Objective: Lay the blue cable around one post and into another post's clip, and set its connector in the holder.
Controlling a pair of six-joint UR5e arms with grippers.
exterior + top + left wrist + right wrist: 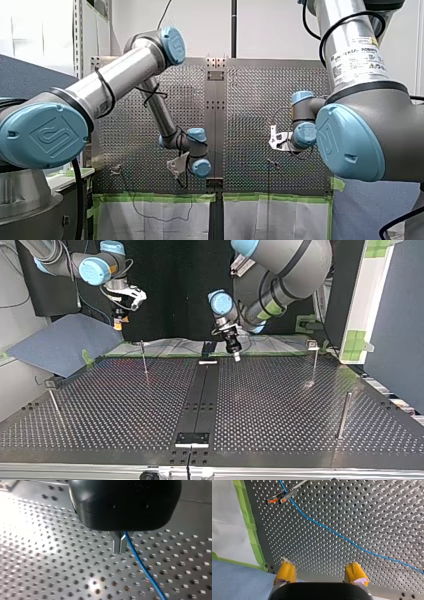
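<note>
While my left gripper hangs low over the perforated table, its metal fingers are pressed together, pinching the blue cable, which leaves the fingertips and slants away just above the holes. Seen from across the table, this gripper sits near the far edge, just beside the dark centre strip. My right gripper is held high at that view's left, and its yellow pads are spread wide with nothing between them. Ahead of those pads, the cable runs in a long diagonal across the table, passing a post marked with orange. Whether the cable sits in that post's clip cannot be told. Green tape borders the table beside the right gripper.
</note>
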